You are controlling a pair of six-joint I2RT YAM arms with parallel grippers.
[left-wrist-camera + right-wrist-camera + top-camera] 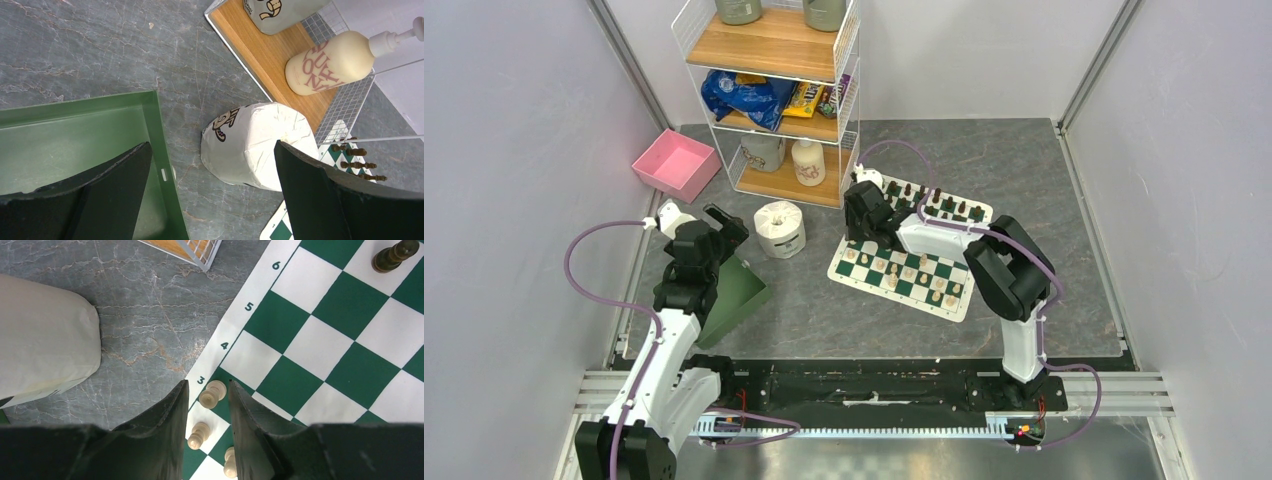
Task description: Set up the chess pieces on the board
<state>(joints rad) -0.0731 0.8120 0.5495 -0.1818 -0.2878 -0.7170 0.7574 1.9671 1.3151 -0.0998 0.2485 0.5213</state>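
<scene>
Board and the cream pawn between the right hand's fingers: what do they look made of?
Board: looks like a thin mat, perhaps vinyl, matte; squares and numbers are printed flat, with no visible thickness at the edge. Cream pawn: smooth, rounded, faintly glossy with uniform colour; plastic or painted wood, I cannot tell which.

Whether the right fingers touch the cream pawn between them is unclear.

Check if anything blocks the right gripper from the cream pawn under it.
Nothing visible does: the cream pawn sits between the right gripper's fingers at the board's edge by row 3. Whether it's gripped is unclear.
</scene>
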